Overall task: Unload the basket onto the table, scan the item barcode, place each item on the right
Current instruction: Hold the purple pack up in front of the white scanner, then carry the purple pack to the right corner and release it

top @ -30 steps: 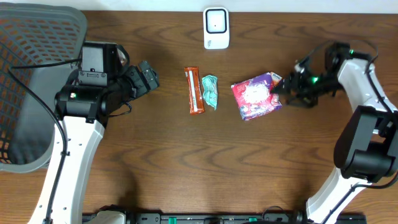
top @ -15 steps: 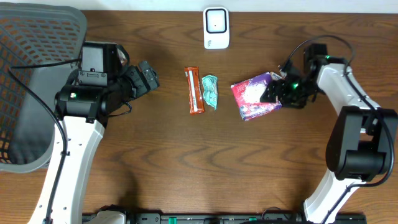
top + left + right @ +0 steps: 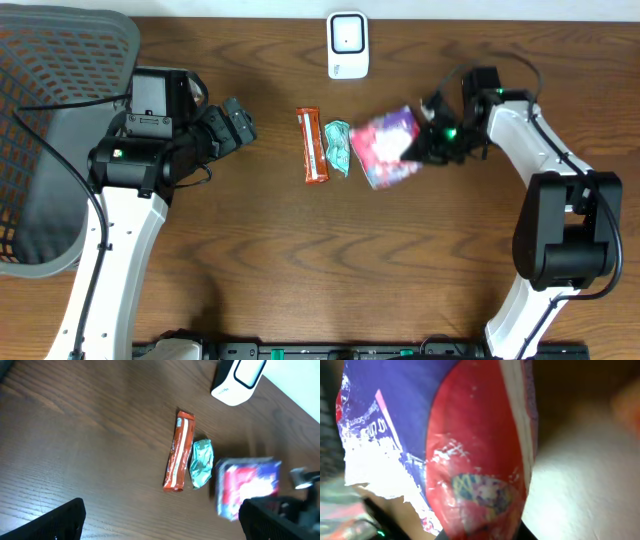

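Closest in, the right wrist view is filled by the red and purple snack packet (image 3: 470, 460), its crinkled film pressed right up to the camera, and the right gripper (image 3: 432, 140) has its jaws closed on the packet's right-hand edge (no barcode can be made out on the face that shows). From overhead the packet is blurred and tilted at the middle right of the table (image 3: 300, 260), just beside the green wrapper (image 3: 338, 148), which lies against the orange bar (image 3: 314, 146); both of those lie flat and untouched. Across the table the left gripper (image 3: 238, 122) hangs with its jaws spread wide and nothing between them, well apart from all three items, beside the grey plastic basket. Farthest off, at the table's far edge, stands the white scanner (image 3: 347, 44), apart from the packet and a little to its left. So, as a judgement, the pick looks made and the task is perhaps a third along: the packet has yet to be carried to the scanner and turned so that its code faces the window, and whether the thin edge grip will hold through that turn is the open worry.
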`<state>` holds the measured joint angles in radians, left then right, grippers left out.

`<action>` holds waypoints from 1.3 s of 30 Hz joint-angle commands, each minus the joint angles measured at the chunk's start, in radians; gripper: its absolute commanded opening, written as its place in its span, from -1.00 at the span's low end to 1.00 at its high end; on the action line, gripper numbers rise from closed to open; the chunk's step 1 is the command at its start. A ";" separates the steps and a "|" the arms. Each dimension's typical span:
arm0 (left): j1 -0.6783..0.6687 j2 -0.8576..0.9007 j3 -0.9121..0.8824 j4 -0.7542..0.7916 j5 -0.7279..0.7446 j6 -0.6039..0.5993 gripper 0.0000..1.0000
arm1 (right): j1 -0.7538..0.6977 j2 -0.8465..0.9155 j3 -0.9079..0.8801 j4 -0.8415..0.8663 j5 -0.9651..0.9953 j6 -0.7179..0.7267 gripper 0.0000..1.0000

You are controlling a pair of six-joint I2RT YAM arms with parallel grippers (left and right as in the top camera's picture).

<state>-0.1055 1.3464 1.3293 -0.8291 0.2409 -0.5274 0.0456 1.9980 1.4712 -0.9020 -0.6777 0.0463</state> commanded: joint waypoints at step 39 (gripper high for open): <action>0.004 -0.004 0.002 -0.001 0.002 -0.002 0.96 | -0.691 -0.014 0.149 0.376 0.261 0.551 -0.98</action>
<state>-0.1055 1.3460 1.3293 -0.8295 0.2413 -0.5274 -0.6231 2.0140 1.6211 -0.5308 -0.4110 0.6559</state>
